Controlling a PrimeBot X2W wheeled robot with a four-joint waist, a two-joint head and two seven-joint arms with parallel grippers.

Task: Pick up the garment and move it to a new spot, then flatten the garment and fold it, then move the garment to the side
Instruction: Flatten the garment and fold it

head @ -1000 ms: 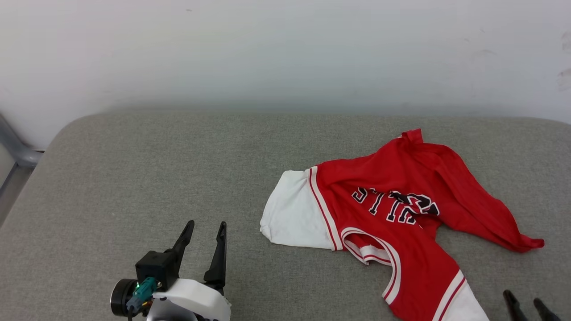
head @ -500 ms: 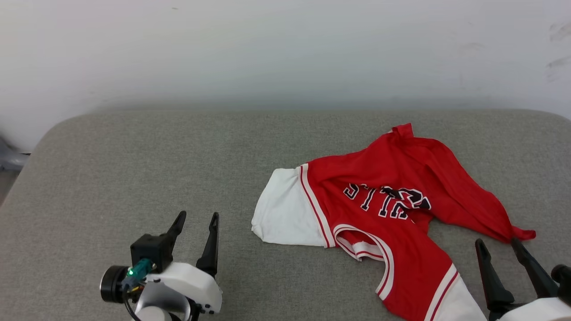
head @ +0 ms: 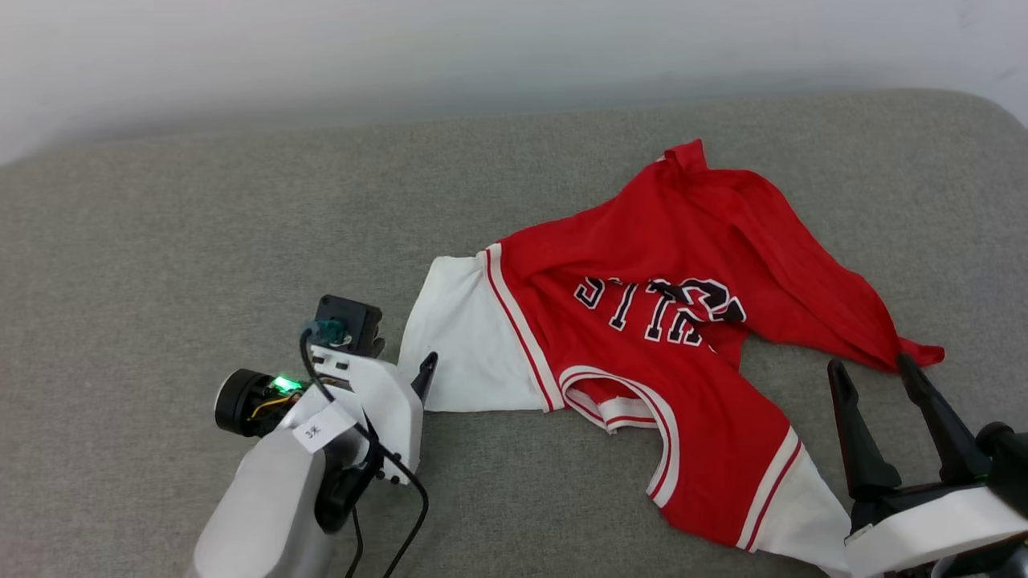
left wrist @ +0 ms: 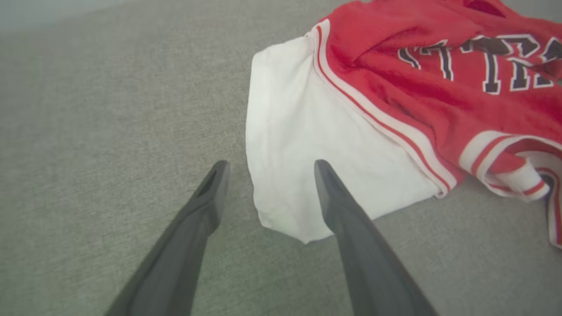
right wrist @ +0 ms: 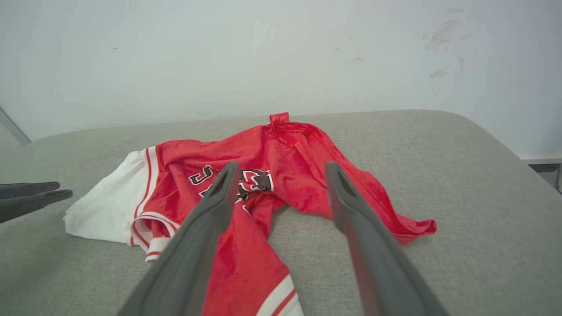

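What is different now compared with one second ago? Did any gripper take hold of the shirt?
The left gripper moved forward and rightward, up to the edge of the white sleeve. The right gripper came up toward the red corner. Neither took hold; both are open. The whole head view also shifted, as the robot looked further down. The shirt kept its crumpled shape on the grey cushion.

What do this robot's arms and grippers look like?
Left gripper and right gripper: long, dark, tapering jaws on white wrist shells. The left's pale grey forearm carries a black cable, a small handwritten tag, a teal connector and a green light.
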